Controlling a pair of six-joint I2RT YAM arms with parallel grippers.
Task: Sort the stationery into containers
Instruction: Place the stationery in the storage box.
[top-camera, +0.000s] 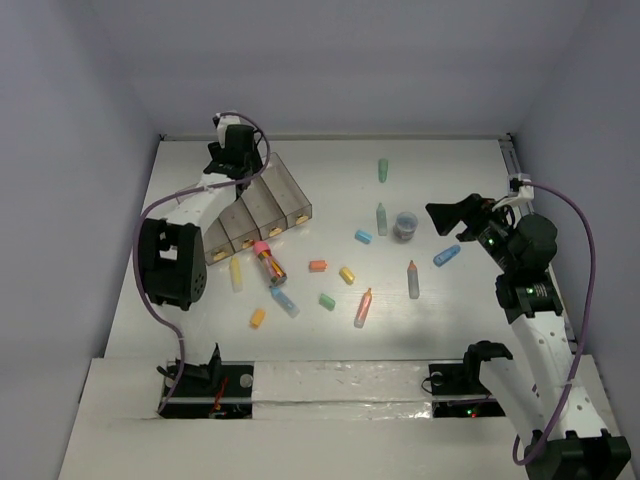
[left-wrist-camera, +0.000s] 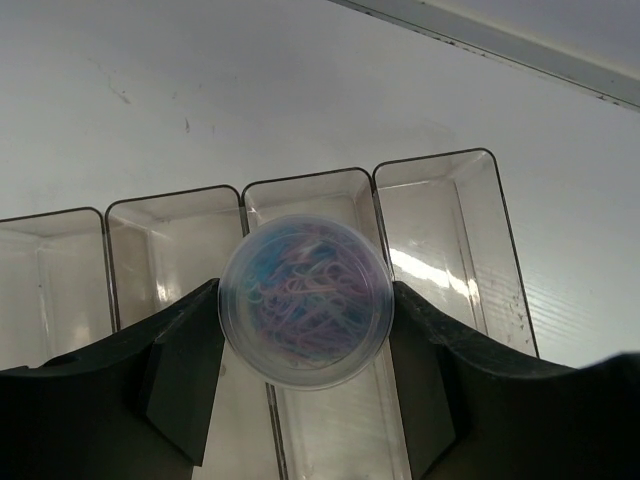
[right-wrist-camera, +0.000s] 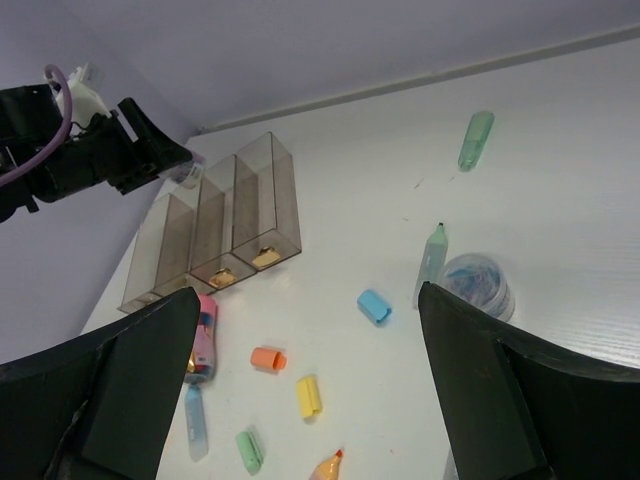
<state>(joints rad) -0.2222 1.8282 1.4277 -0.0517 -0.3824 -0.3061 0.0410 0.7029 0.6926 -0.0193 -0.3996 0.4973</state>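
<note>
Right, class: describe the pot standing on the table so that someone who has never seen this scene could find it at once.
Find the right arm's pincer, on the right of the table. Just left of it stands the pot, with a pale green marker on its other side. It is the only round thing there, a clear tub of coloured clips, while its neighbours are markers or small caps.

Left wrist view: the small round clear-plastic pot of pastel paper clips (left-wrist-camera: 304, 300) is out of focus and covers part of the smoky clear-plastic four-compartment tray (left-wrist-camera: 450, 230). Top view: the left arm (top-camera: 198, 205) hides part of the tray. Right wrist view: the yellowish items (right-wrist-camera: 266, 257) inside the tray are too small to identify; the orange-tipped marker (right-wrist-camera: 333, 466) is cut off at the bottom edge.
</note>
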